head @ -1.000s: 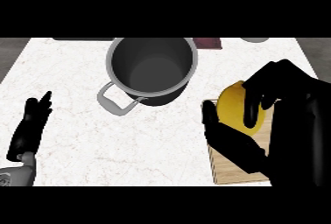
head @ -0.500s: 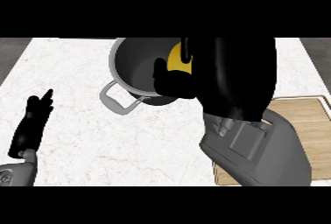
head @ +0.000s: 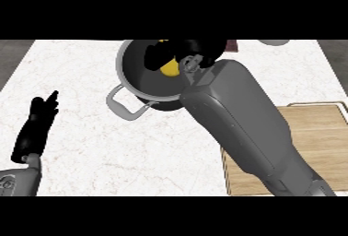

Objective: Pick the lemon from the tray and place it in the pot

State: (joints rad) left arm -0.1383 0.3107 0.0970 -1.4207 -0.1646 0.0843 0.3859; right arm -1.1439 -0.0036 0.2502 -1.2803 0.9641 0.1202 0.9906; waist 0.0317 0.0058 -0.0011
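The yellow lemon (head: 168,67) is inside the mouth of the grey pot (head: 123,69) at the counter's back, still between the fingers and thumb of my right hand (head: 195,49). That hand curls round it and hides most of it. My right forearm stretches from the lower right up over the pot and covers the pot's right side. The wooden tray (head: 319,133) lies at the right edge with nothing showing on its visible part. At the left edge my left hand (head: 37,124) rests open, fingers up.
The pot's loop handle (head: 124,105) sticks out toward the front left. A pale grey object (head: 273,42) and a dark red one (head: 235,44) sit at the counter's back edge. White marble counter (head: 136,156) spreads between my arms.
My right hand lifted the lemon off the tray, carried it left and back, and now holds it lower in the pot's mouth. The left hand has stayed put.
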